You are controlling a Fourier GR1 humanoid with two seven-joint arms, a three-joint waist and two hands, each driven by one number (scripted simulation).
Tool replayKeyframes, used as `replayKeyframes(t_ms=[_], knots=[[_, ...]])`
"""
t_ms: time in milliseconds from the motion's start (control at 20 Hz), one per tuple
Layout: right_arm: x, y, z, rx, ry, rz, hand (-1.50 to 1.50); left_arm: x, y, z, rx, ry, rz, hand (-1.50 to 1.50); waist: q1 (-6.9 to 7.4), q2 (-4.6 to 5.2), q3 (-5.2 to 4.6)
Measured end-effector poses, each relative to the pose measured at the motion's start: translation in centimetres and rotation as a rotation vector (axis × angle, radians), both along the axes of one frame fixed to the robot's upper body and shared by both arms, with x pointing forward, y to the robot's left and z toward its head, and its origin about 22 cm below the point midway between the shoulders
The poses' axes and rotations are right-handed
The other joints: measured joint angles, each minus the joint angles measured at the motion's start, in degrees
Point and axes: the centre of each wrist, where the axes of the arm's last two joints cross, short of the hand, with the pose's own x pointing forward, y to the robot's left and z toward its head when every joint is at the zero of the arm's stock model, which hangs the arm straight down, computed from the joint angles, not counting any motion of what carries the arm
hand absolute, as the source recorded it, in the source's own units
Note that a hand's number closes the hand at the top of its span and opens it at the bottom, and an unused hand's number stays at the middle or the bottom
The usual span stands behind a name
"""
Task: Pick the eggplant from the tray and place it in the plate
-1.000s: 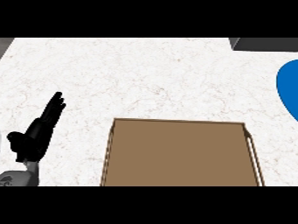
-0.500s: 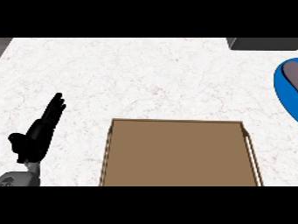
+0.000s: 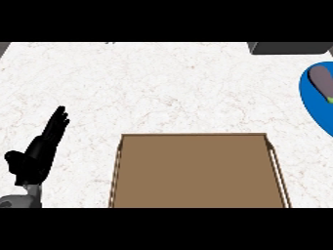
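The tabletop [image 3: 161, 83] looks like white stone, smooth with faint veining. Toward its near edge, the tray [image 3: 197, 171] has a flat matt brown face like cardboard or wood, its rim darker. Right of the tray, the plate [image 3: 327, 117] is plain matt blue. On it, the eggplant [image 3: 324, 84] has smooth dull purple skin and a green stem. Left of the tray, the left hand [image 3: 35, 156] is matt black.

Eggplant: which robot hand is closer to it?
Only the left hand shows. It rests open at the view's lower left, far across the counter from the eggplant on the plate at right. The right hand is out of view.
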Motion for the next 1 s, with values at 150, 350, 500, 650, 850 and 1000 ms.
replayKeyframes(t_ms=[150, 350, 500, 650, 850, 1000], knots=[[-3.3, -2.7, -0.4, 0.019, -0.046, 0.009, -1.5, 0.2, -0.1, 0.4, -0.001, -0.002, -0.001, 0.0, 0.06, 0.01, -0.02], [-8.2, -5.5, -2.0, 0.011, -0.067, 0.036, -1.5, -0.8, -0.2, 0.5, -0.005, 0.005, -0.006, 0.0, 0.26, 0.0, 0.0], [-12.0, -7.3, -3.0, -0.005, -0.064, 0.07, -1.5, -0.3, -0.4, 0.8, -0.005, 0.003, -0.003, 0.0, 0.25, 0.06, -0.01], [-14.5, -8.6, -4.1, -0.013, -0.063, 0.092, -1.5, -0.1, 0.2, 0.6, -0.007, -0.004, -0.01, 0.0, 0.51, 0.14, 0.0], [-16.4, -9.2, -5.7, -0.035, -0.039, 0.114, -1.5, -0.2, -0.1, 0.3, -0.004, -0.003, -0.013, 0.0, 0.83, 0.18, 0.01], [-17.3, -9.4, -6.7, -0.048, -0.033, 0.115, -1.5, 0.4, 0.3, 0.4, 0.004, -0.004, -0.016, 0.0, 1.0, 0.25, 0.05]])
